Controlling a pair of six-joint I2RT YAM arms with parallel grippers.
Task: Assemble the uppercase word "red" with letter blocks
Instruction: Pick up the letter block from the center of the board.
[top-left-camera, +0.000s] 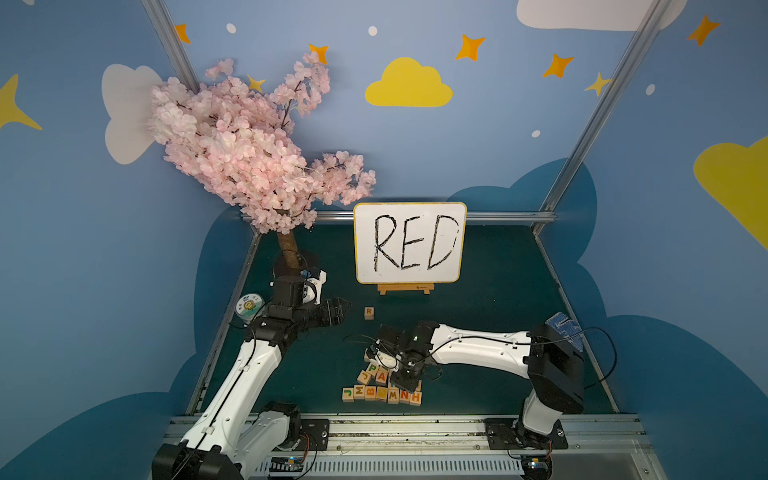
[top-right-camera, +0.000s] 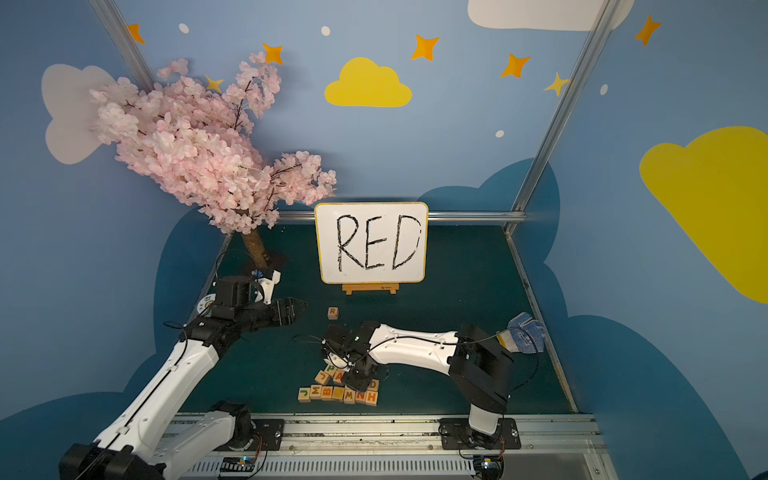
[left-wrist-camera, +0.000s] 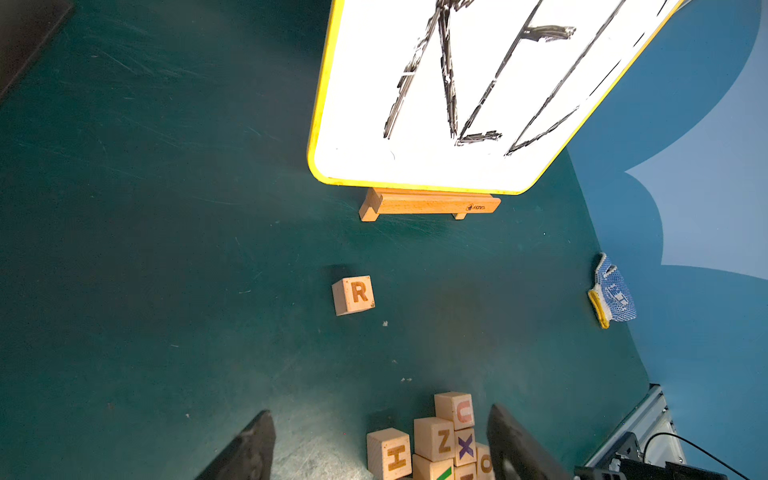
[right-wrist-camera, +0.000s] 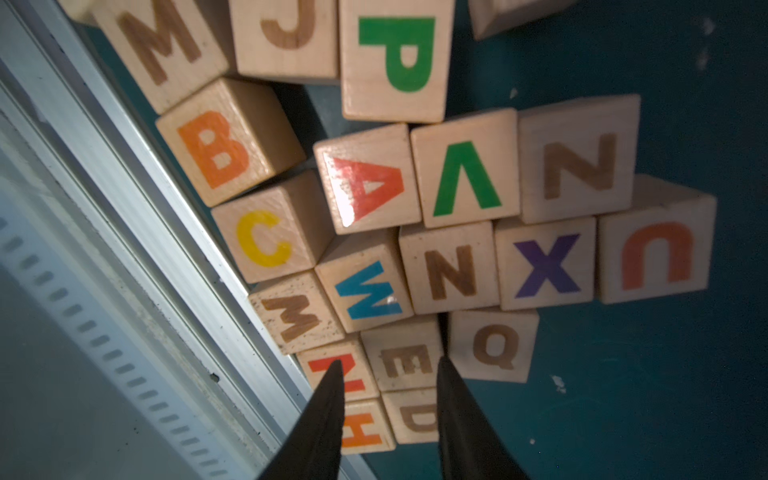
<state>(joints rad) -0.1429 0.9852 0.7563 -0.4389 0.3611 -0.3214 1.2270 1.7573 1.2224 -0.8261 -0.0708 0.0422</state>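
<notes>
A lone R block (top-left-camera: 369, 312) (top-right-camera: 332, 312) (left-wrist-camera: 353, 295) stands on the green mat in front of the whiteboard. My left gripper (top-left-camera: 343, 309) (top-right-camera: 301, 309) (left-wrist-camera: 380, 411) hovers just left of it, open and empty. The other letter blocks (top-left-camera: 382, 386) (top-right-camera: 338, 392) lie clustered near the front rail. My right gripper (right-wrist-camera: 390, 360) (top-left-camera: 409, 384) points down over that cluster. Its fingers stand about one block apart, astride the brown E block (right-wrist-camera: 405, 359). One fingertip (right-wrist-camera: 336, 370) overlaps the red N block beside it. The brown D block (right-wrist-camera: 411, 415) lies just right of E.
The yellow-framed whiteboard (top-left-camera: 409, 243) reading RED stands on a wooden easel at the back. A pink blossom tree (top-left-camera: 257, 145) and a tape roll (top-left-camera: 249, 307) are back left. A blue dotted glove (top-left-camera: 565, 328) lies at right. The metal rail (right-wrist-camera: 124, 208) borders the cluster.
</notes>
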